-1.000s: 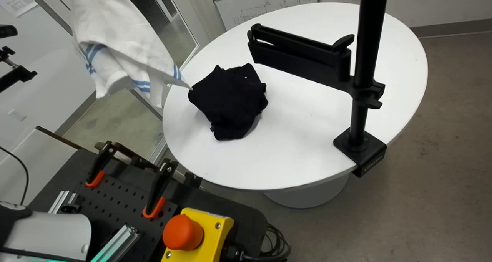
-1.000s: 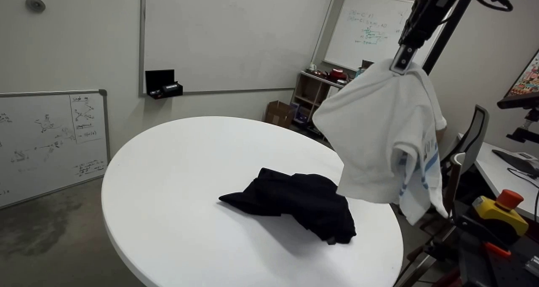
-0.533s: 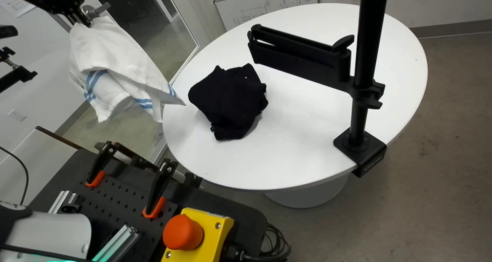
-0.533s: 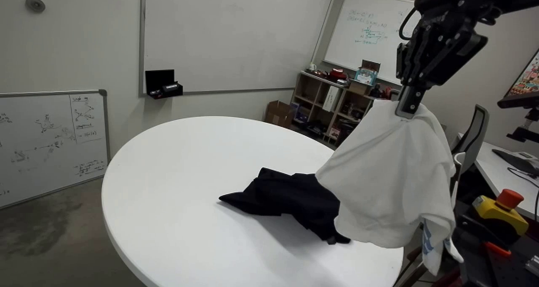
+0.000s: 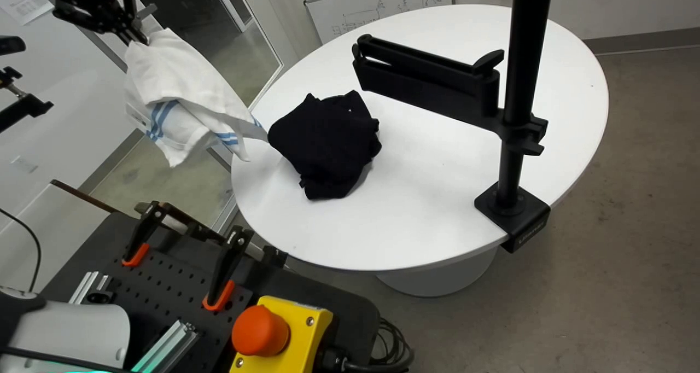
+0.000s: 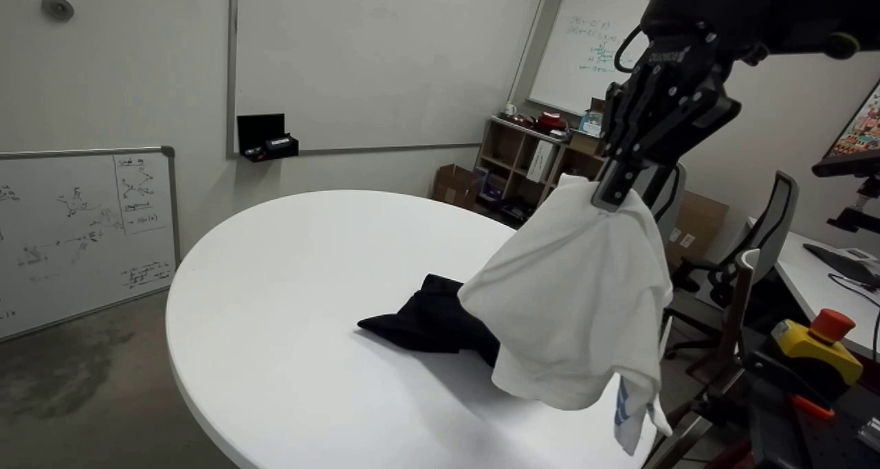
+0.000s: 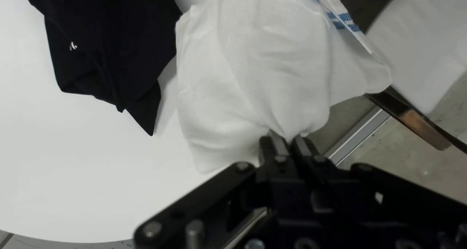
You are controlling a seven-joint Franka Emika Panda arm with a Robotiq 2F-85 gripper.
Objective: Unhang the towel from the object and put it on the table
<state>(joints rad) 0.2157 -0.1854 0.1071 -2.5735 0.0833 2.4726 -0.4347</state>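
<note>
Your Robotiq gripper (image 7: 288, 139) clamps the blue-striped towel (image 6: 567, 311) up top, presumably so it dangles ready for lowering onto the round table (image 6: 295, 269).

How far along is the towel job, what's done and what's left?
Unhanging looks done: the white towel hangs clear of the black stand, perhaps the object meant. In progress: the hand grips the towel's upper part, the rest drooping below. Left: the towel isn't laid on the white table yet, so lowering and releasing it remain.
</note>
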